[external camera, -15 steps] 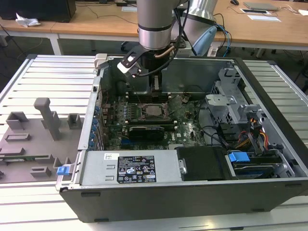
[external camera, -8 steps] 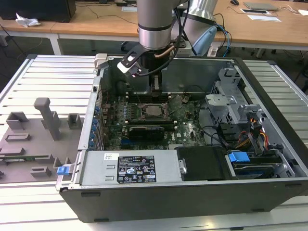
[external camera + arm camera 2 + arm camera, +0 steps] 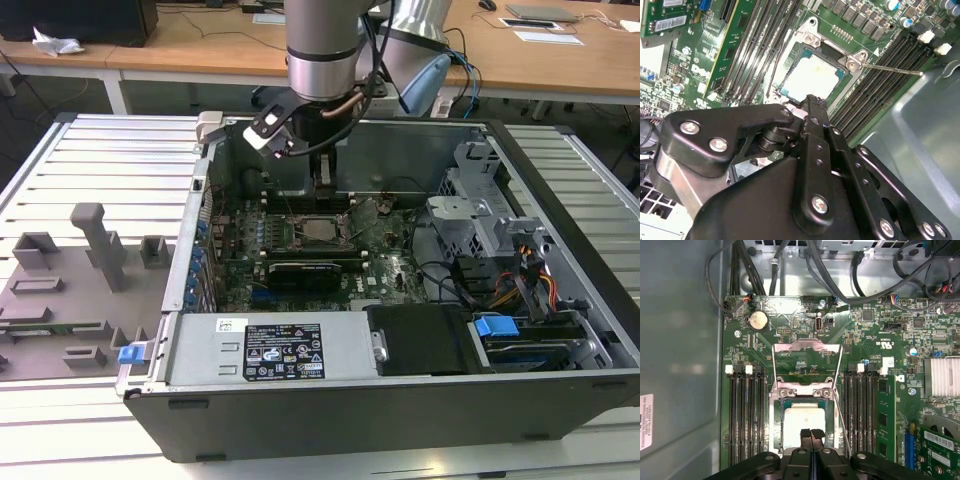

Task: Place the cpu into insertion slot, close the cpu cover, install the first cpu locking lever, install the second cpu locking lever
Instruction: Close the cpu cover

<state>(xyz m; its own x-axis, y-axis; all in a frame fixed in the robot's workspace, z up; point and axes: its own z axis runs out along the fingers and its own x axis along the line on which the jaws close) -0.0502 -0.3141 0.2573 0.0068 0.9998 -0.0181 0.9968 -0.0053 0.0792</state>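
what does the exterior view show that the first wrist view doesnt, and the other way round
Exterior view: the whole open computer case, the grey fixture tray to the exterior view's left of it, the power supply box and the arm's silver wrist. First wrist view: close board detail, namely a round coin battery, a finned heatsink and the cpu cover standing open. Shared: the cpu lying in the insertion slot, with the shut gripper at its edge; whether they touch is unclear.
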